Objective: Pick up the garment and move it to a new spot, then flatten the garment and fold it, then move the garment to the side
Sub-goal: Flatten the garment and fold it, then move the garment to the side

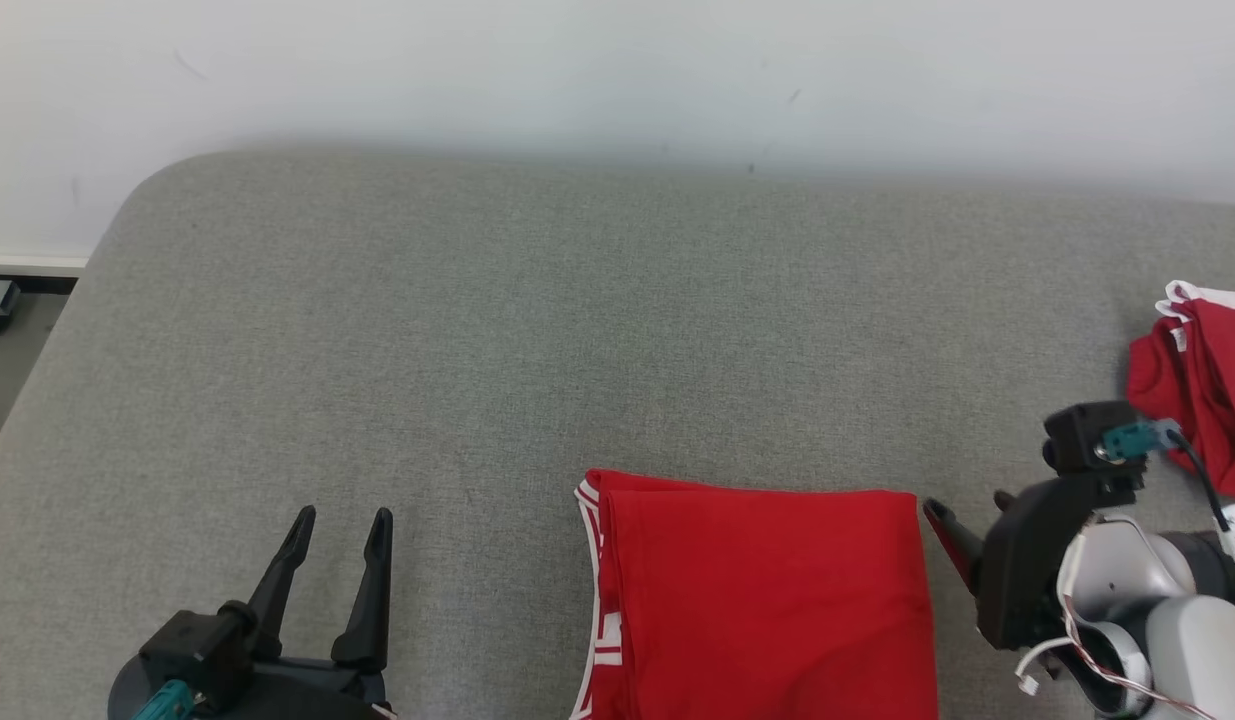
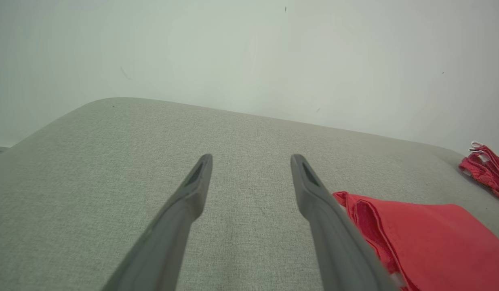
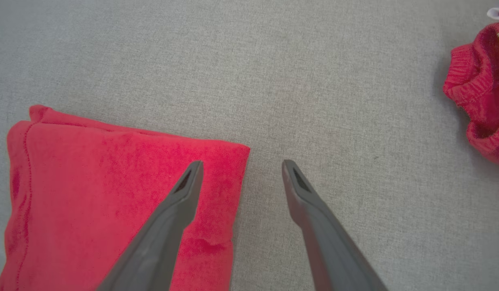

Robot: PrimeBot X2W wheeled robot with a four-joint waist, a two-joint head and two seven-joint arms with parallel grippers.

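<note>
Spreading across every view, one grey cushion [image 1: 477,330] carries two red clothes: the folded garment [image 1: 767,600] at 6 o'clock in the head view, white trim on its left edge, and a crumpled heap [image 1: 1202,390] at 3 o'clock. The right wrist view adds the garment's stitched hem. Two grippers stand spread wide, holding nothing: left gripper [image 1: 342,520] at the garment's 9 o'clock, right gripper [image 3: 241,163] straddling its 3 o'clock edge.

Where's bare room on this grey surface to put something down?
The grey surface is bare from the wall to the folded red garment and left end effector. Crowded on the right: right end effector, crumpled red garment.
</note>
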